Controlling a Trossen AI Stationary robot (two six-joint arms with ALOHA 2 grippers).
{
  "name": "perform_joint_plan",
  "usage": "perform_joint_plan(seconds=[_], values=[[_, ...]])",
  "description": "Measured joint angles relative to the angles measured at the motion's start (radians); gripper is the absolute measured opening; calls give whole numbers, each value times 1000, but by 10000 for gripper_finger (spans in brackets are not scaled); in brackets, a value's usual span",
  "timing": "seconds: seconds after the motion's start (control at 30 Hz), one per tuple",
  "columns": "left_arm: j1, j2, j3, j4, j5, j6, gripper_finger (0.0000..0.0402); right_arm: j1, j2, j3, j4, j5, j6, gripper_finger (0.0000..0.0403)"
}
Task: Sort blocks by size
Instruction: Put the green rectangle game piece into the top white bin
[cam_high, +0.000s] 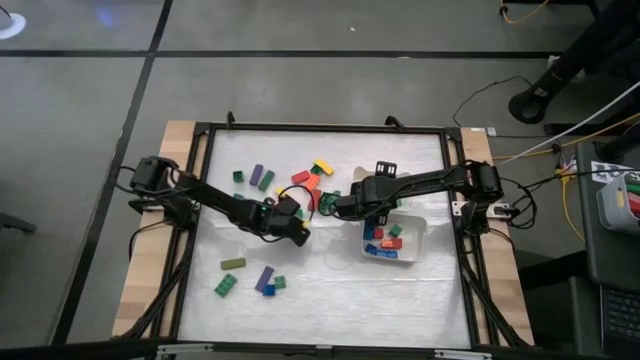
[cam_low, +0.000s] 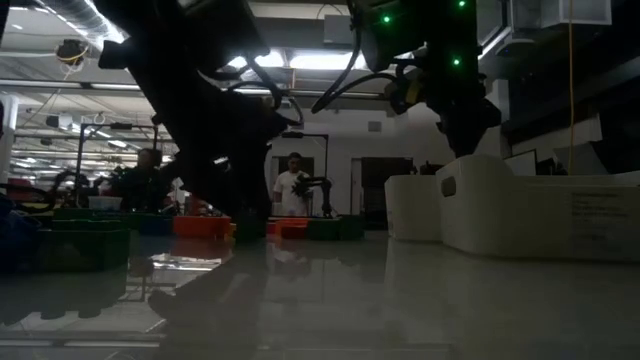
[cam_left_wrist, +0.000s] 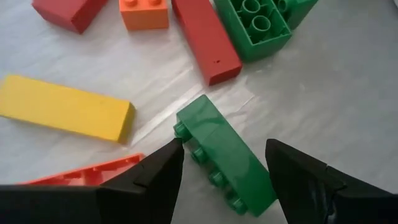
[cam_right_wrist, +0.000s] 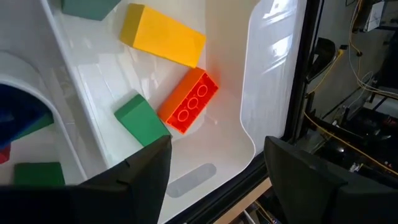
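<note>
My left gripper (cam_high: 300, 232) (cam_left_wrist: 224, 158) stands open near the table's middle, pointing down at a slant. One finger is on each side of a green block (cam_left_wrist: 225, 160). That block lies on its side on the table, studs toward one finger; I cannot tell whether a finger touches it. Around it lie a yellow bar (cam_left_wrist: 65, 109), a red bar (cam_left_wrist: 205, 40), an orange cube (cam_left_wrist: 144, 12) and another green block (cam_left_wrist: 258, 25). My right gripper (cam_high: 368, 205) (cam_right_wrist: 217, 155) hangs open and empty above a white tray (cam_right_wrist: 249, 134). In that tray lie a yellow block (cam_right_wrist: 163, 36), an orange block (cam_right_wrist: 189, 102) and a green block (cam_right_wrist: 142, 119).
A second white tray (cam_high: 420, 232) next to the first holds blue, red and green blocks. Loose blocks lie at the far left (cam_high: 257, 175) and near left (cam_high: 265, 278) of the white mat. A black frame (cam_high: 455, 150) runs around the table. People stand in the room beyond.
</note>
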Motion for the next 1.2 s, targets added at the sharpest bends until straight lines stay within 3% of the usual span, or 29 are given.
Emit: perform_joint_plan(seconds=[0.23, 0.5, 0.7, 1.1, 1.2], values=[[18, 42, -2, -13, 14, -17, 196, 0, 0, 0, -7, 0, 0, 255], [22, 38, 10, -10, 24, 18, 76, 0, 0, 1, -81, 0, -2, 255], [22, 38, 96, 9, 64, 137, 73, 0, -45, 2, -77, 0, -22, 255], [129, 91, 133, 706, 66, 611, 87, 1, -289, 1, -18, 1, 32, 255], [183, 152, 136, 893, 125, 679, 90, 1, -321, 1, 11, 1, 40, 255]])
